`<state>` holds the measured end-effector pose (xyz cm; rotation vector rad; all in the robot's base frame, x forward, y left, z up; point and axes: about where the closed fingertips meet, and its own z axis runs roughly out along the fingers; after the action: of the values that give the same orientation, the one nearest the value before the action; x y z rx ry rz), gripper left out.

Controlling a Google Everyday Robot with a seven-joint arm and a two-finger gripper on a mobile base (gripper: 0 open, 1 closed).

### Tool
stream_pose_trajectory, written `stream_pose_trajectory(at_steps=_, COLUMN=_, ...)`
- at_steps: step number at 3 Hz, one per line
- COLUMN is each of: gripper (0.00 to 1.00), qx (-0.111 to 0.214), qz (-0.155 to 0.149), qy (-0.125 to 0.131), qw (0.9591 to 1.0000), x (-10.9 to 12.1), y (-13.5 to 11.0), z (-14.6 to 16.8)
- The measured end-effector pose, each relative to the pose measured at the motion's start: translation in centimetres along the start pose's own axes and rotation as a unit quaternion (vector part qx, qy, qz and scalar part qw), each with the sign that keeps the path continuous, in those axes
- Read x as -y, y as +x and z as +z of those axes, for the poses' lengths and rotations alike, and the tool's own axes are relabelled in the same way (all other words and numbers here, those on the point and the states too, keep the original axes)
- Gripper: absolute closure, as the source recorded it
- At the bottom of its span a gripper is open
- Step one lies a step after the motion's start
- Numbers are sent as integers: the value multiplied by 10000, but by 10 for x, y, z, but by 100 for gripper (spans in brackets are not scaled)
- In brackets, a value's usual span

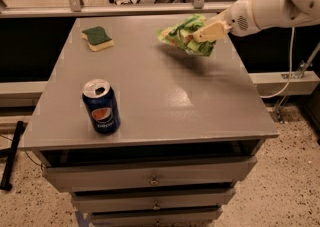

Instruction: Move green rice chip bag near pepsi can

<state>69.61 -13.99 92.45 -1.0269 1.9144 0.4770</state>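
The green rice chip bag (183, 35), crumpled light-green foil, hangs in the air above the far right part of the grey table top (155, 81). My gripper (204, 34) comes in from the right on a white arm and is shut on the bag's right side, holding it clear of the surface. The pepsi can (101, 106), dark blue with a silver top and round logo, stands upright near the front left edge, well away from the bag.
A green-and-yellow sponge (97, 38) lies at the far left of the table. Drawers (150, 178) sit under the table top. A railing runs behind the table. Speckled floor lies to the right.
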Motion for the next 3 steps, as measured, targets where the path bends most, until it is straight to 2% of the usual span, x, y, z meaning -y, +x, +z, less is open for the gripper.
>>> stream_pose_trajectory(at_steps=1, gripper=100, qx=368, qz=-325, qy=-305, qw=9983, x=-26, y=-18, z=-28)
stream_pose_trajectory(at_steps=2, gripper=100, qx=691, qz=-515, qy=-920, qw=9920, x=-67, y=-23, z=-34)
stream_pose_trajectory(at_steps=3, gripper=100, qx=944, qz=-598, qy=-1583, qw=9810, x=-115, y=-27, z=-22)
